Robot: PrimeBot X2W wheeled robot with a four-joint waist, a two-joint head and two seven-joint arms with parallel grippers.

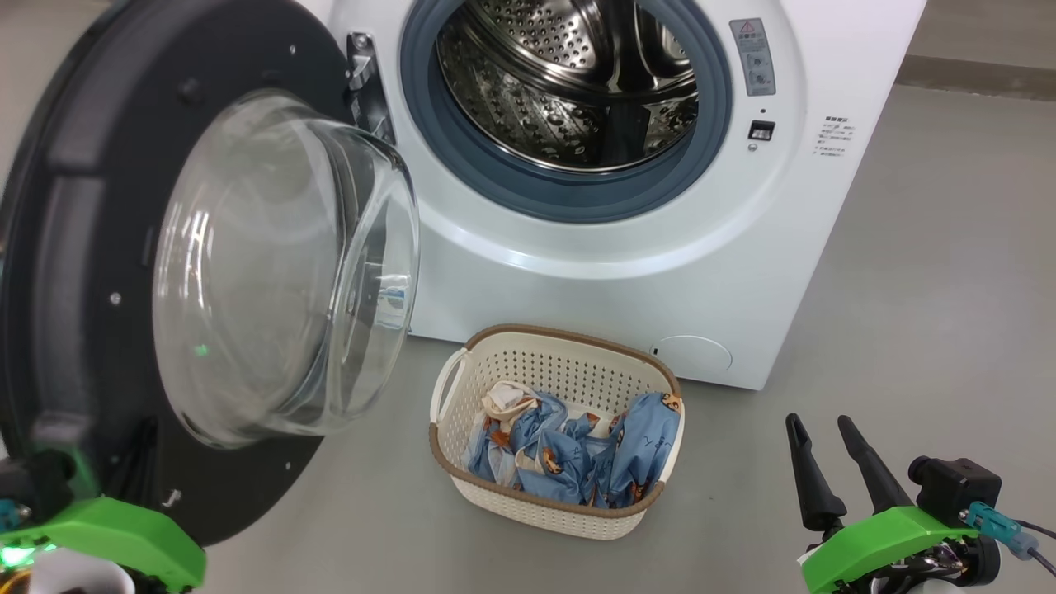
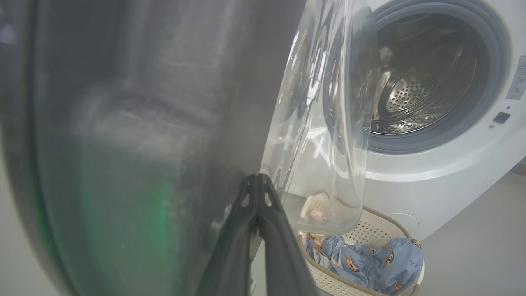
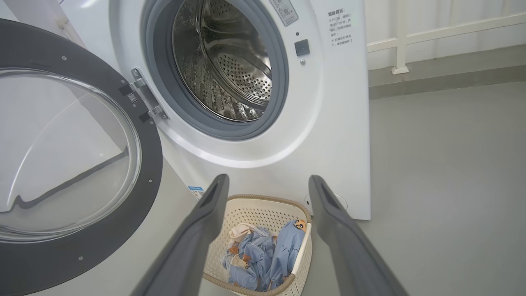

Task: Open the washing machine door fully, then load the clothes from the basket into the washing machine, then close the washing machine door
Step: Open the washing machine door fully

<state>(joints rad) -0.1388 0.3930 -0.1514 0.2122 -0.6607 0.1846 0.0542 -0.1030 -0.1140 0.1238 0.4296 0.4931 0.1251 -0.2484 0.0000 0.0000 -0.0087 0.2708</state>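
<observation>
Viewing from the head: the washing machine door (image 1: 82, 247) is seen swung wide of the washing machine (image 1: 594, 272). The right gripper (image 1: 819, 422) is spread and empty, with the basket (image 1: 536, 367) of clothes (image 1: 569, 458) ahead and left of its jaws.

Left wrist view: the left gripper (image 2: 257, 181) is pinched shut on nothing, its tips apparently laid against the door's dark rim, with the glass bowl just right of them. A steady outward push is advised until the hinge stops.

Right wrist view: the basket is framed between the open jaws, below the drum (image 3: 230, 70).
</observation>
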